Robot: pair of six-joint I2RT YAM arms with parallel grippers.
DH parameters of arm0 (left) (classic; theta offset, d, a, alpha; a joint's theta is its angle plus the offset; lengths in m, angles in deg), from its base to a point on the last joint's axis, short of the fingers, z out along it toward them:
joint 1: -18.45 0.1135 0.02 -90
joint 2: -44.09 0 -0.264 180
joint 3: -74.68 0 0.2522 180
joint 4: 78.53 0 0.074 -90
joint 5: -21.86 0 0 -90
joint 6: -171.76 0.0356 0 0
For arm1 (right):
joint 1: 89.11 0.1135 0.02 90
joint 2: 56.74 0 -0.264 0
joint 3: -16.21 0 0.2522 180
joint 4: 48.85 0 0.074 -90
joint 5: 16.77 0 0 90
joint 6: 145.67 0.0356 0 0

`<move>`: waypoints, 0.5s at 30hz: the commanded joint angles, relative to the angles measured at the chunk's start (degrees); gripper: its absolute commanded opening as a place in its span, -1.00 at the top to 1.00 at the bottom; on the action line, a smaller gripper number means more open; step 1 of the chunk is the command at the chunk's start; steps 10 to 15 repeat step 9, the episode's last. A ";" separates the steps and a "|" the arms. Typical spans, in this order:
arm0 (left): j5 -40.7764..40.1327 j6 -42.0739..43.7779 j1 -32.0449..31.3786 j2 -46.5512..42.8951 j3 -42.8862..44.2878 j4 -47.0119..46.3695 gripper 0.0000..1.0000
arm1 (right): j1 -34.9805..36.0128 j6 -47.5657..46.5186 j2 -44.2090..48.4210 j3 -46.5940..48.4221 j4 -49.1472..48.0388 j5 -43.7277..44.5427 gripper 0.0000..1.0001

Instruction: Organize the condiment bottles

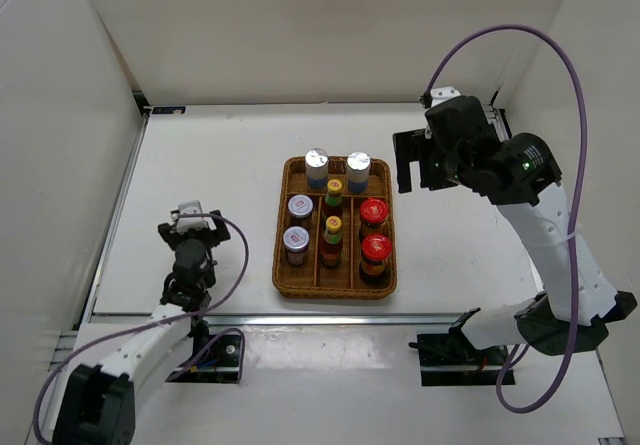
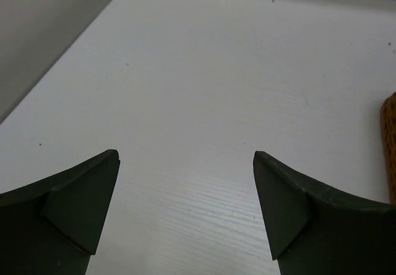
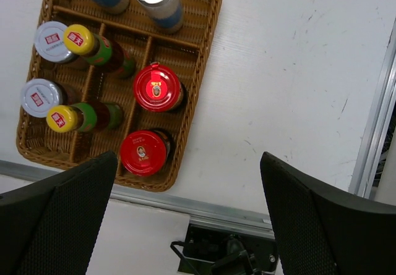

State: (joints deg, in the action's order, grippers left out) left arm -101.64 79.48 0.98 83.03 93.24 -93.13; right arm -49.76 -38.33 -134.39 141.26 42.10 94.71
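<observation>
At nine o'clock from the tray (image 1: 283, 265), low over the table (image 1: 220, 155): left claw (image 1: 190, 227), spread fully. Grips nothing. Inside the tray, all upright: two pale-lidded jars (image 1: 300, 208) down the nine o'clock column, two yellow-capped bottles (image 1: 332, 227) down the middle, two red-capped bottles (image 1: 373, 211) down the three o'clock column, two silver-capped bottles (image 1: 316, 160) across the twelve o'clock row. At two o'clock from the tray, raised above the table: right claw (image 1: 410, 170), gaping just as wide. Holds nothing either.
</observation>
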 commanded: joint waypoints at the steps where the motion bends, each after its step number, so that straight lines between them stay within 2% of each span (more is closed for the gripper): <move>1: 5.53 1.06 2.17 8.15 -0.84 -14.08 -1.00 | -0.07 -0.82 0.57 2.36 13.43 -0.48 -0.99; 5: 10.89 1.05 5.86 19.22 -0.84 -21.81 -1.00 | -0.07 -0.82 -0.05 1.57 11.50 0.23 -0.99; 9: 14.94 1.66 9.12 28.81 3.28 -27.09 -1.00 | -0.07 0.05 -1.36 -1.50 9.74 1.98 -0.99; 15: 14.94 1.66 9.12 28.81 3.28 -27.09 -1.00 | -0.07 0.05 -1.36 -1.50 9.74 1.98 -0.99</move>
